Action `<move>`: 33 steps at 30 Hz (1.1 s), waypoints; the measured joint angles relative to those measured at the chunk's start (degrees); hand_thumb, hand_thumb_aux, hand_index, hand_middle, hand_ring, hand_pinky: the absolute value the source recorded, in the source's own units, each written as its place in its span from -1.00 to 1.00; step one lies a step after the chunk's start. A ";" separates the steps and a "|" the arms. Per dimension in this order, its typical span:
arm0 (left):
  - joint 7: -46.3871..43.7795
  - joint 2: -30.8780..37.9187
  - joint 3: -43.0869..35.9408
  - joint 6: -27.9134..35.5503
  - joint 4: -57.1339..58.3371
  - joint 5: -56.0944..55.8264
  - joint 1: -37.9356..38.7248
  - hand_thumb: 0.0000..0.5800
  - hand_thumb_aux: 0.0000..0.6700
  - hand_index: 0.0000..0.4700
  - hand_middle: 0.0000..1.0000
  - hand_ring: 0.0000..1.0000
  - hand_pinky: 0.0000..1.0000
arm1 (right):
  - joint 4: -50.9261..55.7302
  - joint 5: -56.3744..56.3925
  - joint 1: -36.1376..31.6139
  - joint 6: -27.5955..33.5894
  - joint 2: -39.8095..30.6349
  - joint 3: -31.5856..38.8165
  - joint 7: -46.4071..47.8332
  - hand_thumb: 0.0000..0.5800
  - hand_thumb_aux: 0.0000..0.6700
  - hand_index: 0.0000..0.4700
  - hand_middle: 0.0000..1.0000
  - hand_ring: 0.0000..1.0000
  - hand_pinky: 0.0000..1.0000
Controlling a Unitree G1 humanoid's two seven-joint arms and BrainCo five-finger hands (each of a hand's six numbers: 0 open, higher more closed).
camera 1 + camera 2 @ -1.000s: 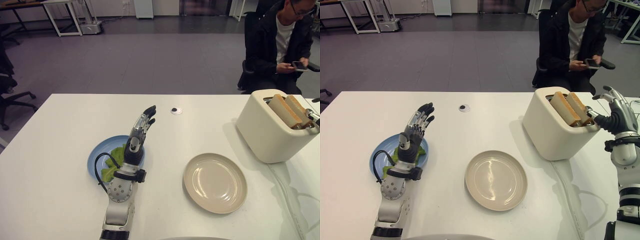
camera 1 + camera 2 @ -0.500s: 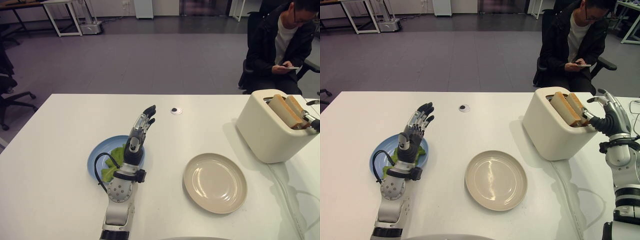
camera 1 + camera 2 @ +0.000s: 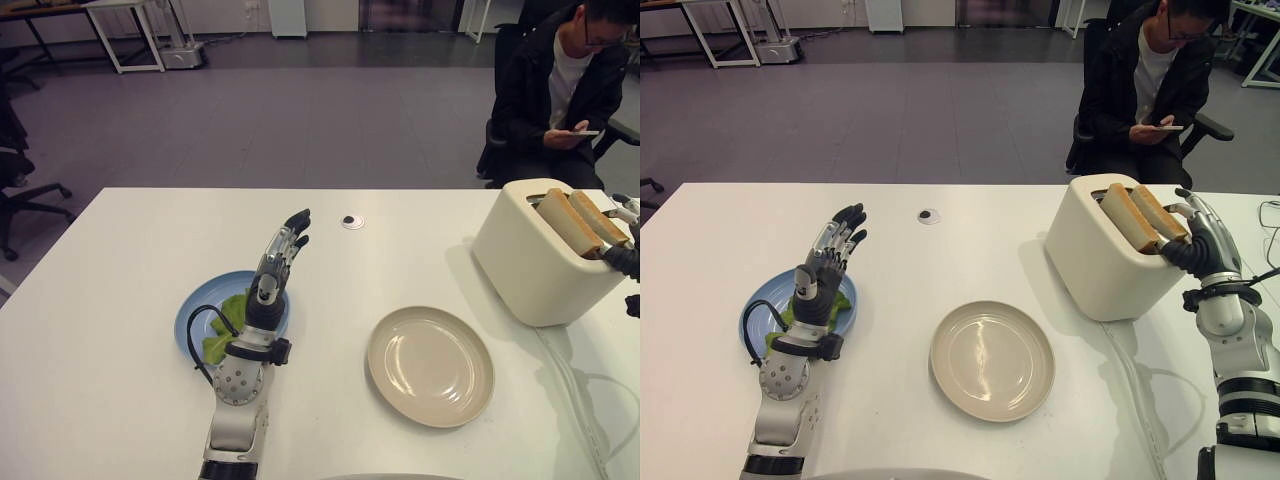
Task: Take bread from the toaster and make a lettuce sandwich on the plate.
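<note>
— Hands, count and state?
— Two. Left hand [image 3: 820,275]: spread straight, angled upward, holding nothing. Right hand [image 3: 1202,240]: set against the end of one slice. Whether it clamps that slice cannot be told.

— Bread?
— Two slices, both standing tilted in the toaster [image 3: 1105,260], tops well out of the slots. Outer slice [image 3: 1157,211]: touching the right hand. Inner slice [image 3: 1123,219]: just beyond it, on the side away from that hand.

— Toaster?
— One, cream, directly to the inside of the right hand.

— Plates?
— Two. Plate [image 3: 992,360], beige, bare: between the two hands, nearer the left, forward of the toaster. Blue plate [image 3: 758,298]: under the left hand.

— Lettuce?
— One heap [image 3: 230,312] on the blue plate, under the left hand and wrist and partly hidden by them.

— Other items?
— One small disc [image 3: 929,215], black on white, beyond the left hand's fingertips and to their inside, well apart. One white cable [image 3: 572,372], running over the table [image 3: 940,270] from the toaster toward the near edge, beside the right forearm.

— Obstructions?
— The toaster body stands between the right hand and the plate. The left hand covers the lettuce.
</note>
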 measured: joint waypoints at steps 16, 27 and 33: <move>-0.02 0.04 0.02 -0.08 -0.16 0.03 0.02 -1.00 -1.00 -1.00 -1.00 -1.00 -1.00 | -13.10 14.53 0.70 1.66 2.86 -10.98 2.10 1.00 1.00 1.00 -1.00 -1.00 -1.00; 0.07 -0.11 -0.23 -0.26 -0.12 0.14 -0.12 -1.00 -1.00 -1.00 -1.00 -1.00 -1.00 | -54.89 49.61 4.85 16.86 7.04 -10.70 21.90 1.00 1.00 1.00 -1.00 -1.00 -1.00; 0.28 -0.23 -0.64 -0.23 -0.18 0.59 -0.14 -1.00 -1.00 -1.00 -1.00 -1.00 -1.00 | -62.78 56.75 17.89 28.90 2.37 -3.09 43.12 1.00 1.00 1.00 -1.00 -1.00 -1.00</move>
